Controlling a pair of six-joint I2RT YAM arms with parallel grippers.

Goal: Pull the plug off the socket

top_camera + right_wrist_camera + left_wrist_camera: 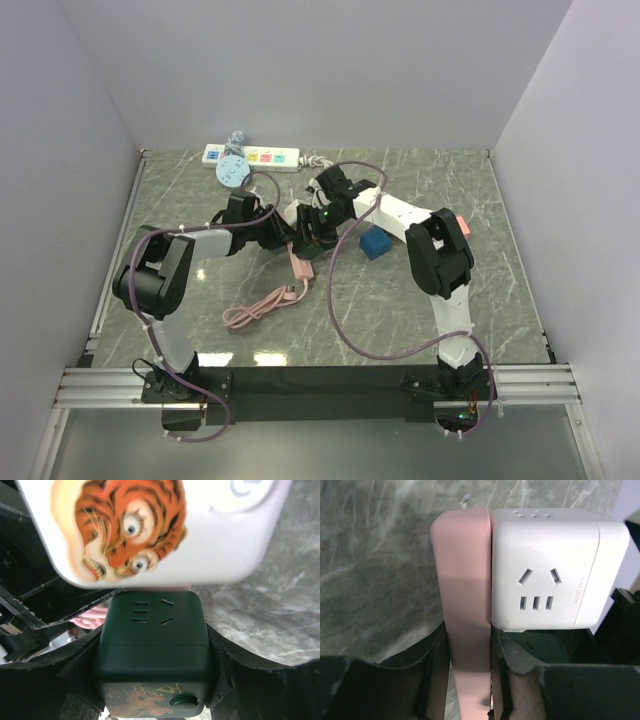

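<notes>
Pinched in left gripper (pixel 467 652): flat pink power strip, flush against white cube adapter (pixel 545 570), prongs hidden. Clamped in right gripper (pixel 155 655): dark green cube adapter (pixel 155 625), sides hidden by fingers.

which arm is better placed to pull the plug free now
Right, likely: its jaws grip the green cube plug, while the left jaws brace the pink power strip.

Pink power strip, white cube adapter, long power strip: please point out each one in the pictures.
pink power strip, left wrist view, flat pink face.
white cube adapter (pixel 545 550), left wrist view, face with the outlet holes.
long power strip (pixel 262 156), top external view, middle of its coloured panels.
</notes>
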